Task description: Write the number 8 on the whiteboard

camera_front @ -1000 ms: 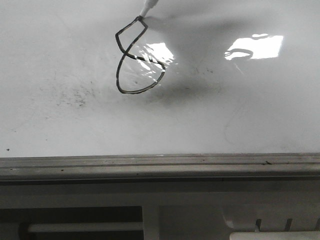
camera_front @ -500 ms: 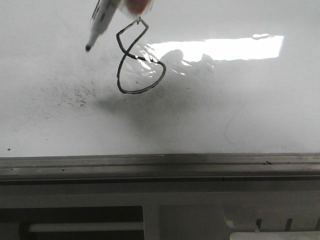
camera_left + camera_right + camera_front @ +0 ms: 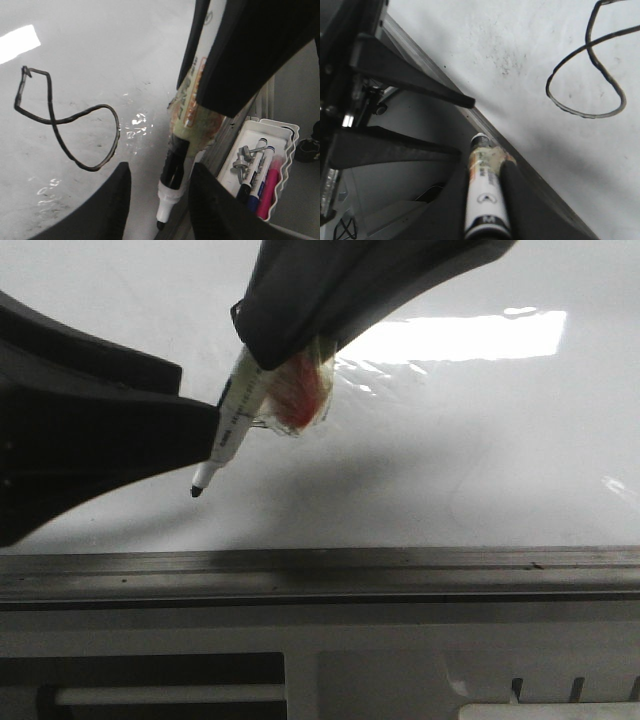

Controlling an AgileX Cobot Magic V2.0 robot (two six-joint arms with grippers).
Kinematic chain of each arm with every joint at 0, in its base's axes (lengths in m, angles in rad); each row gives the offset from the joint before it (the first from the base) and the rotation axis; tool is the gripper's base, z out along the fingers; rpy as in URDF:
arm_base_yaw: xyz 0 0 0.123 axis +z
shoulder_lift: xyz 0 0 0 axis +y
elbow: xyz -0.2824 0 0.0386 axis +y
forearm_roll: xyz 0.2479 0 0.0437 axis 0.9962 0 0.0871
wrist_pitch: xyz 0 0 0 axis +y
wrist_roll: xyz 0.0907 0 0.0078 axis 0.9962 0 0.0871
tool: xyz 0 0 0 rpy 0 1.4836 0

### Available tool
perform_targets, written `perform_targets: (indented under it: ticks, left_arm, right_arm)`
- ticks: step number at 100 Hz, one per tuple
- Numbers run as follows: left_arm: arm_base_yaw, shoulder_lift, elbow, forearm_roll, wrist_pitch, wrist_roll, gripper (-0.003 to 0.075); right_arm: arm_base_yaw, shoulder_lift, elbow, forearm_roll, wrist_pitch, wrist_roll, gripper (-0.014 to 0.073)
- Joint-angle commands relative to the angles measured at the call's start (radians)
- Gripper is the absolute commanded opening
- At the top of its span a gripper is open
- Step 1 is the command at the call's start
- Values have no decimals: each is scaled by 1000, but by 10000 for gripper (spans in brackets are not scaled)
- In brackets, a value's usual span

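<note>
The number 8 (image 3: 65,125) is a thin black figure on the whiteboard (image 3: 100,50); it also shows in the right wrist view (image 3: 590,75). In the front view my right gripper (image 3: 275,350) hides it. That gripper is shut on a white marker (image 3: 228,425) wrapped in tape, its black tip lifted off the whiteboard (image 3: 480,460) near the rail. My left gripper (image 3: 195,395) reaches in from the left. Its jaws stand open on either side of the marker's tip end (image 3: 175,165), not touching it.
A grey metal rail (image 3: 400,565) runs along the board's near edge, with grey-white casing below it. A white tray (image 3: 290,137) holding several markers and metal bolts sits beyond the rail. Faint grey smudges mark the board (image 3: 510,62).
The right gripper has carried the marker off the finished 8 and down toward the near rail. The left gripper has come in from the left, its open fingers now around the marker's tip.
</note>
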Motion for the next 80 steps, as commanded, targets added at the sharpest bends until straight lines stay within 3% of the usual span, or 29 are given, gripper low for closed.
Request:
perform_targets:
  ticks: [1,25,32,42,63,70,80]
  left_arm:
    - [-10,29,-33,23,-112,-7,263]
    - [-10,54,-33,33,-134,-7,237]
    - [-10,54,-33,33,-132,-7,160]
    - [-10,54,-33,33,-132,-7,-22]
    - [-10,54,-33,35,-130,-7,-20]
    - [-10,54,-33,35,-130,-7,-20]
    - [-10,49,-33,23,-117,-7,-20]
  right_arm:
    - [-1,-19,-25,27,-45,-4,-63]
    - [1,-19,-25,41,-39,-4,-63]
    - [1,-19,-25,46,-39,-4,-63]
    - [1,-19,-25,58,-39,-4,-63]
    - [1,-19,-25,62,-62,-4,-55]
    - [1,-19,-25,62,-62,-4,16]
    - [1,-19,-25,62,-62,-4,239]
